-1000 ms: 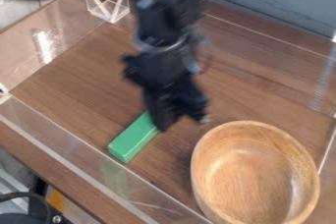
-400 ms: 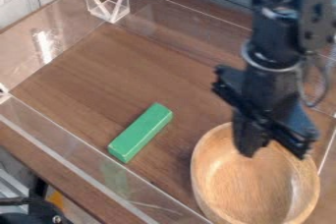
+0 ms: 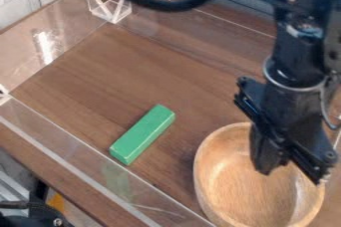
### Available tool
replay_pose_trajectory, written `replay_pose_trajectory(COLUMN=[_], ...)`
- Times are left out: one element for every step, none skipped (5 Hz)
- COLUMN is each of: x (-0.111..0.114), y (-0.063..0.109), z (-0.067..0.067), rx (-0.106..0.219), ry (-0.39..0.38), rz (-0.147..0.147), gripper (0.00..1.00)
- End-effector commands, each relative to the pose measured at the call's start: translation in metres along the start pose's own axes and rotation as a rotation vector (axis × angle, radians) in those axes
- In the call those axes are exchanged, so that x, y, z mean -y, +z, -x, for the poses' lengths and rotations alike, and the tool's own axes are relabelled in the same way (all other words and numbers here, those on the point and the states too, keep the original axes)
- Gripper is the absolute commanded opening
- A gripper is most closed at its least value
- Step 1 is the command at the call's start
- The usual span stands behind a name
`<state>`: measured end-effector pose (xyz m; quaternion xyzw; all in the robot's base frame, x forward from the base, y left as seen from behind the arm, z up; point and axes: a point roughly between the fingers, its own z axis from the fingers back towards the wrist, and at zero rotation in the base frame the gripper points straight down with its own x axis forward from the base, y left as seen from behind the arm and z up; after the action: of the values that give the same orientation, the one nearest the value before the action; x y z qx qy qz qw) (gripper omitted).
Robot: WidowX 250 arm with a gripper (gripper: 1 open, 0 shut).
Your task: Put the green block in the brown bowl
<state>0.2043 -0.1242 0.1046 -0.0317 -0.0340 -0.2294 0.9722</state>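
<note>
Green block [image 3: 143, 134]: one, flat on the bench [image 3: 104, 84], left of the brown bowl [image 3: 224, 179]. My jaws [image 3: 264, 167]: narrow, above the bowl.

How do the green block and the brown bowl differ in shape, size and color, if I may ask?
The green block is a flat bar; the brown bowl is round and hollow. The block is bright green, the bowl light brown. The block is much smaller than the bowl. Both rest on the table.

brown bowl [image 3: 226, 176]: smooth light wood | green block [image 3: 143, 133]: matt | tabletop [image 3: 100, 87]: wood-grained
</note>
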Motion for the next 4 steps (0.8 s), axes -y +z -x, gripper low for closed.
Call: replay_pose_trajectory(x=[-0.013, -0.012, -0.012, -0.015], y=[0.017, 0.017, 0.024, 0.031], z=[0.005, 0.01, 0.013, 0.014], rx=[0.054, 0.055, 0.047, 0.041], ry=[-0.021, -0.076, -0.095, -0.117], rz=[0.006, 0.02, 0.02, 0.018], gripper=[0.0, 0.0, 0.0, 0.0])
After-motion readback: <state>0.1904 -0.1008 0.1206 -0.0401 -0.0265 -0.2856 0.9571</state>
